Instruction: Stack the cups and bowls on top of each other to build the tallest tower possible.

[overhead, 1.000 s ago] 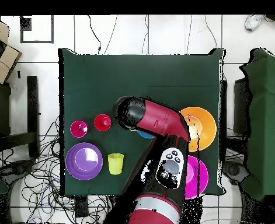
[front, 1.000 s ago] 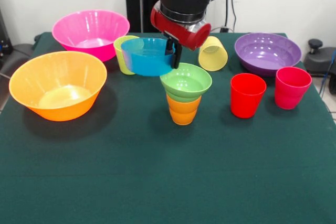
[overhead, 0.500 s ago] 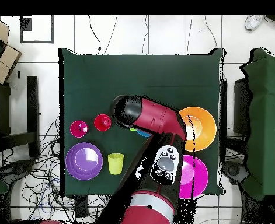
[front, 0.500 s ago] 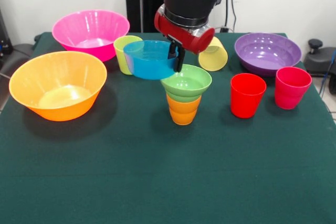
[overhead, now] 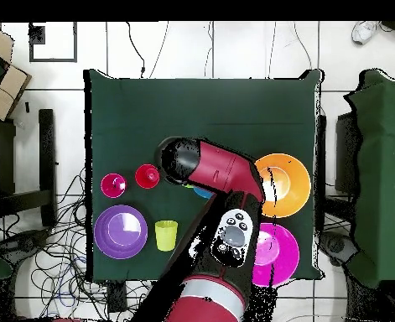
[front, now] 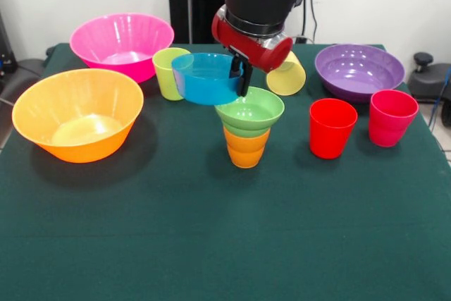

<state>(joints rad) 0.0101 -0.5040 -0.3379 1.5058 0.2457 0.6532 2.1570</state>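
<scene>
My gripper is shut on the right rim of the small blue bowl and holds it in the air. The bowl hangs just left of and slightly above the small light green bowl, which sits on the orange ribbed cup at mid-table. The two bowls look close, and I cannot tell if they touch. In the overhead view my arm hides the gripper and the tower; only a sliver of the blue bowl shows.
Front view: large orange bowl left, pink bowl and lime green cup behind. Pale yellow cup lies on its side behind the tower. Purple bowl, red cup and pink-red cup stand right.
My gripper has carried the blue bowl a little to the right in the front view and slightly down, closer to the green bowl. Nothing else has moved.
</scene>
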